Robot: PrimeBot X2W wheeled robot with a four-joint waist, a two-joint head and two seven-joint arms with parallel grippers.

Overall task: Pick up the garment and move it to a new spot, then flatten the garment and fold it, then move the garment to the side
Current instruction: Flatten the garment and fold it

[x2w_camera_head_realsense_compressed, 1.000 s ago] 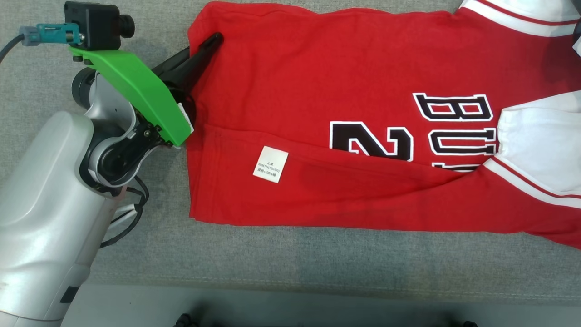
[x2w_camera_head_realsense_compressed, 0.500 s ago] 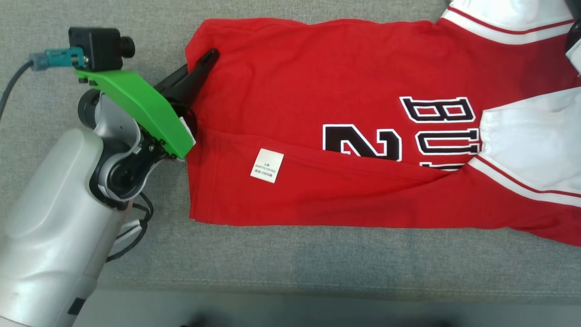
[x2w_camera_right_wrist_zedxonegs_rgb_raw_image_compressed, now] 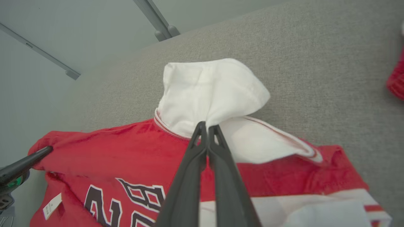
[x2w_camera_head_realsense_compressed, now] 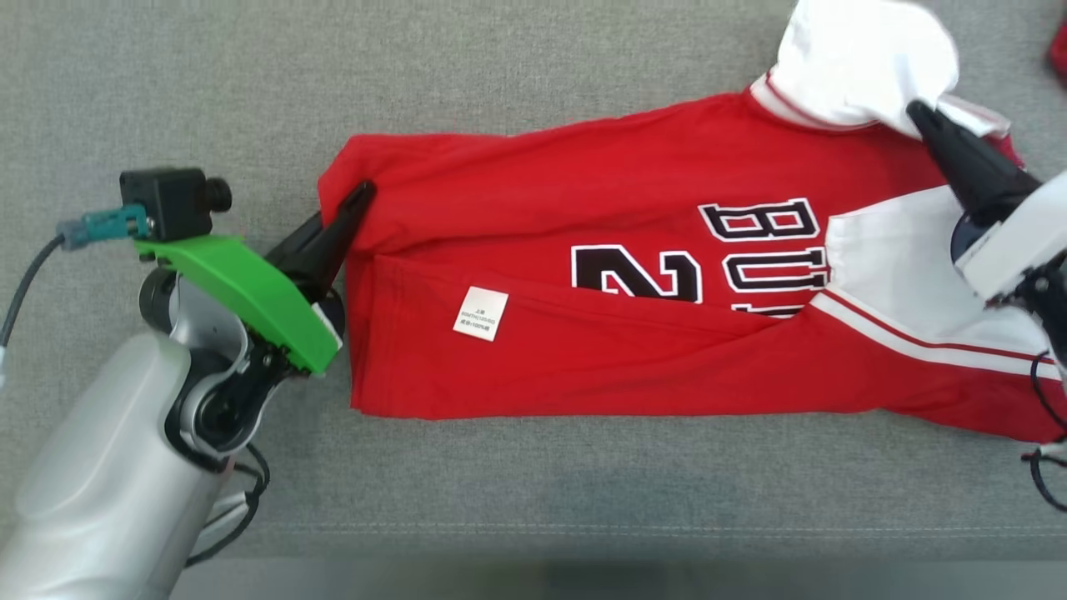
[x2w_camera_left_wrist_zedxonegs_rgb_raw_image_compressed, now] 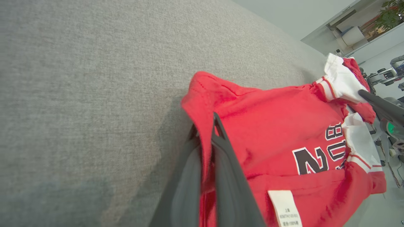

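Two hands are clamped on the half-folded garment (x2w_camera_head_realsense_compressed: 583,183): left hand (x2w_camera_head_realsense_compressed: 363,190) at its hem (x2w_camera_head_realsense_compressed: 332,177), right hand (x2w_camera_head_realsense_compressed: 919,111) at its white sleeve (x2w_camera_head_realsense_compressed: 859,58). Folding and moving aside are judged unfinished.

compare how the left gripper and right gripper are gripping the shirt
The left gripper pinches the red hem corner of the garment; the right gripper pinches its white sleeve. In the head view the left gripper's fingers point up and right, while the right gripper's point up and left. Both are shut on the garment, at opposite ends.
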